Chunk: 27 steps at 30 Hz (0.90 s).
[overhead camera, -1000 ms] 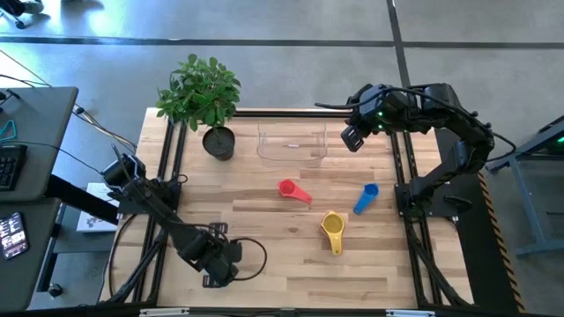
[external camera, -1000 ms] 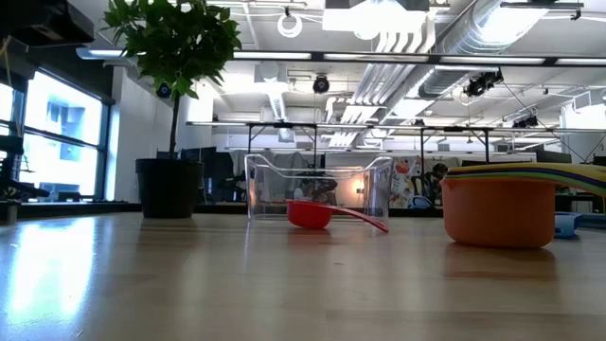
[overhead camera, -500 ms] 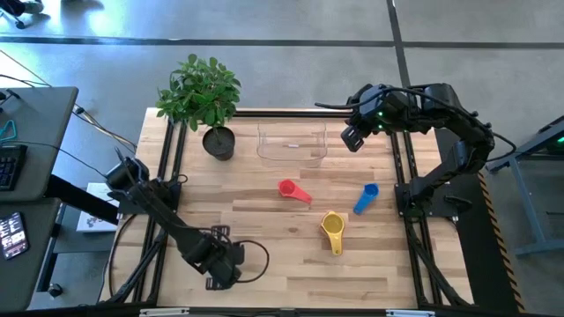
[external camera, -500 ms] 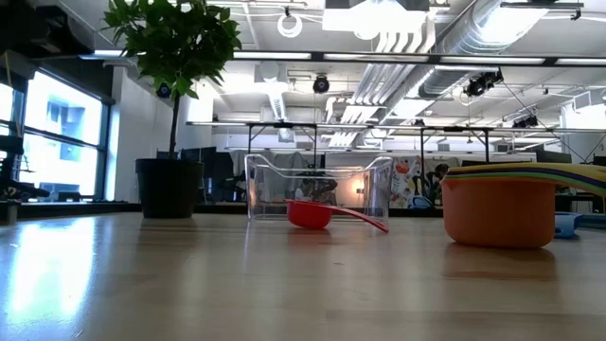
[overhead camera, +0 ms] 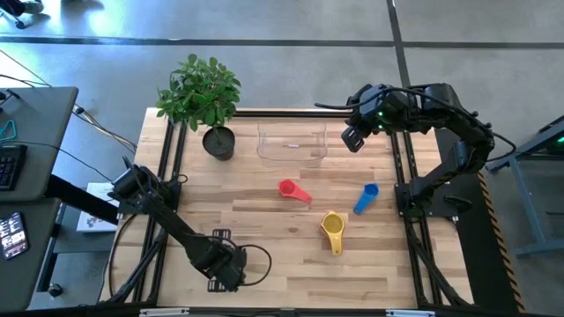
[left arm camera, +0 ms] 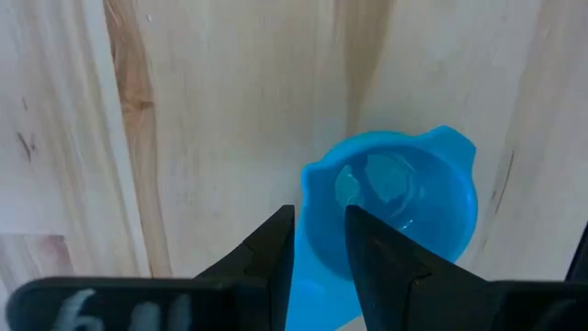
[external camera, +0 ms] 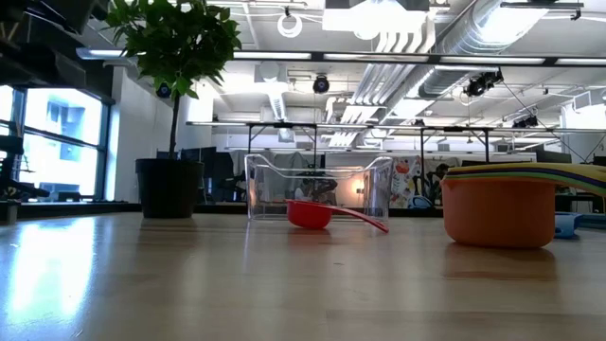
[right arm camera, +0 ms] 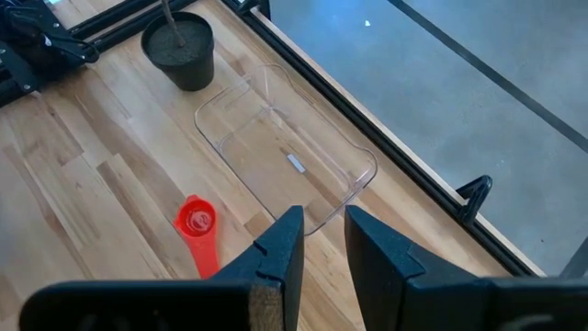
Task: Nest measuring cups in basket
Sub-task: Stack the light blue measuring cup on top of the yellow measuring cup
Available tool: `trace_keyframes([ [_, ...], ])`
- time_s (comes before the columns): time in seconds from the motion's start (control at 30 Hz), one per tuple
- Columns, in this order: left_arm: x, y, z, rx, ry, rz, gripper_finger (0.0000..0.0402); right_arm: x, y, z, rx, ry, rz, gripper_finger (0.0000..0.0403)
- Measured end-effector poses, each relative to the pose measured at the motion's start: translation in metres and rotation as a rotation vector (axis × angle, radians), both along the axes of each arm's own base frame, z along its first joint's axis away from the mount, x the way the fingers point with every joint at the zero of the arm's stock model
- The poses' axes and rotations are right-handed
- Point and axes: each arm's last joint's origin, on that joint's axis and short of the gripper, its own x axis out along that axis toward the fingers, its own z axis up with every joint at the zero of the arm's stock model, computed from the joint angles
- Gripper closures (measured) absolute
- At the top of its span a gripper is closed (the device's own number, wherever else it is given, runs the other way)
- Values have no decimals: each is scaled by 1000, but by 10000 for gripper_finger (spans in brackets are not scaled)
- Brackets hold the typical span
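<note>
Because I have two arms, I will tell about each one. My left pincer (overhead camera: pixel 227 271) is low over the near left part of the tabletop (overhead camera: pixel 282 251), well apart from everything else. In my left wrist view its fingers (left arm camera: pixel 276 253) are pinched close, and the flat handle of a teal cup (left arm camera: pixel 404 198) shows in the thin gap between them. So I think I am reaching to take that cup by its handle. I cannot tell if the cup is lifted yet or sitting on the wood.

My right pincer (overhead camera: pixel 351 139) hangs up high by the right end of the basket (overhead camera: pixel 291 157). Its fingers are nearly together, with nothing in between.

The basket is at the far side of the tabletop, just beside the dark plant pot (overhead camera: pixel 218 143). It looks like nothing is in it. A red cup (overhead camera: pixel 288 187) lies in the middle. A blue cup (overhead camera: pixel 366 195) lies to its right. A stack of cups (overhead camera: pixel 333 227) with a yellow one on top sits nearer to me.

These cups look small, light and hard, made of smooth plastic. I think the round bowl would slip out of my fingers. The flat handle is the best place to pinch. A light cup can tip or spin, so I should squeeze it snugly and carry it slowly. It will not break easily.
</note>
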Motion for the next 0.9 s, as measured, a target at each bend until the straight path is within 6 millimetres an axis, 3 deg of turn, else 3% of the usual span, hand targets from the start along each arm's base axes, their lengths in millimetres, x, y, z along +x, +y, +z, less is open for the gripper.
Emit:
trace_keyframes([
  [0.43,8,10,0,18,-16,25,312,0,0,0,-4,4,5,330],
  [0.9,7,4,0,-5,-30,9,312,0,0,0,-13,12,19,330],
])
